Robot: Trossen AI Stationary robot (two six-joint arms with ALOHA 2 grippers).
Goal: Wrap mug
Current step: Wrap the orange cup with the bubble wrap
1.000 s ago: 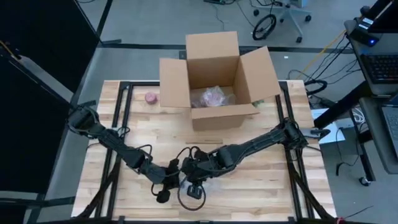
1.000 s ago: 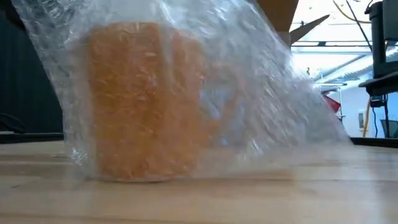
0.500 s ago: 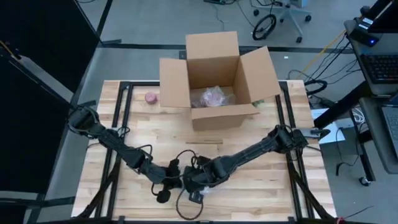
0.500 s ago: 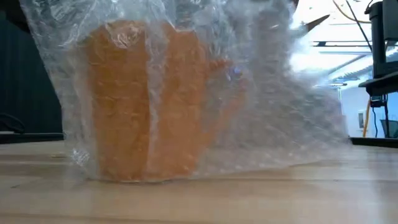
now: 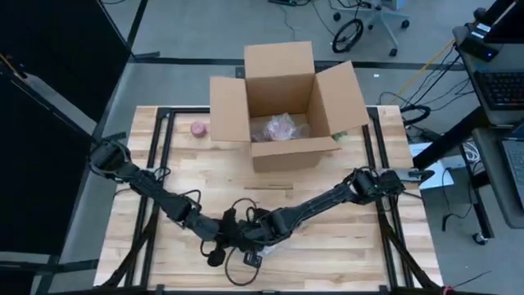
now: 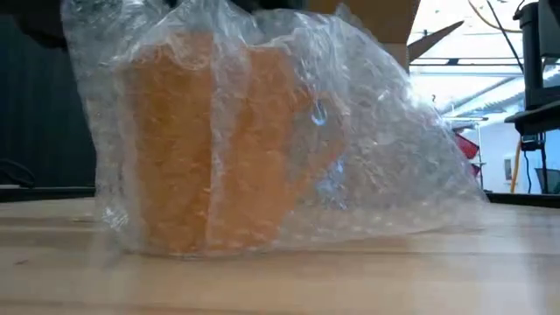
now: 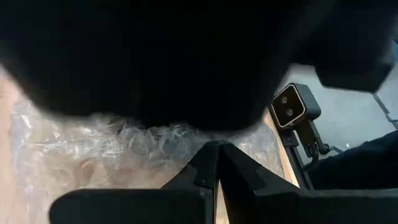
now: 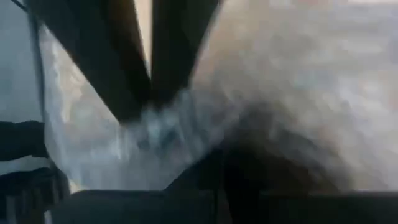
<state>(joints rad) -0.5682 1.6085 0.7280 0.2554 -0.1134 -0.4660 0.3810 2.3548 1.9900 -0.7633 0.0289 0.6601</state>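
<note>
A large dark shape fills the upper part. Below it lies crinkled bubble wrap (image 7: 106, 146). The left pincer (image 7: 214, 163) has its dark fingers closed together to a point. A small camera (image 7: 295, 106) stands beyond.

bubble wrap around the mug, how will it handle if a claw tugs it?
The clear bubble wrap looks floppy: it drapes in loose folds and trails onto the wooden table. Probably light and slippery, likely to slide off the upright orange mug rather than drag it.
</note>
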